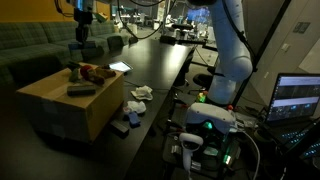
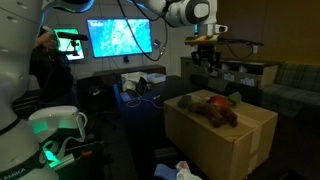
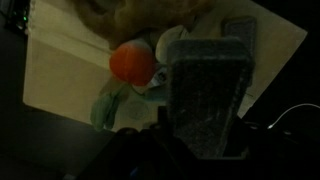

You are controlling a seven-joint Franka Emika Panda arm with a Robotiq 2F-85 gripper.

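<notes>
Gray block (image 3: pixel 205 95): sitting between jaws of gripper (image 2: pixel 206 60), which is clenching partway on it, as far as wrist view is showing; fingers themselves hiding in dark. Block hanging over top of cardboard box (image 2: pixel 250 135), apparently not touching it. Orange-and-green toy (image 3: pixel 130 65) lying just beside block, lower down; brown plush toy (image 2: pixel 212 108) sprawling across box top. Doing this well, by my judgement, is calling for even squeeze, level block, slow travel in dim light, no brushing of toys.

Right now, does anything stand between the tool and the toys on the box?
Nothing visible stands in the way. The tool hangs above the toys on the box, with only air between them.
</notes>
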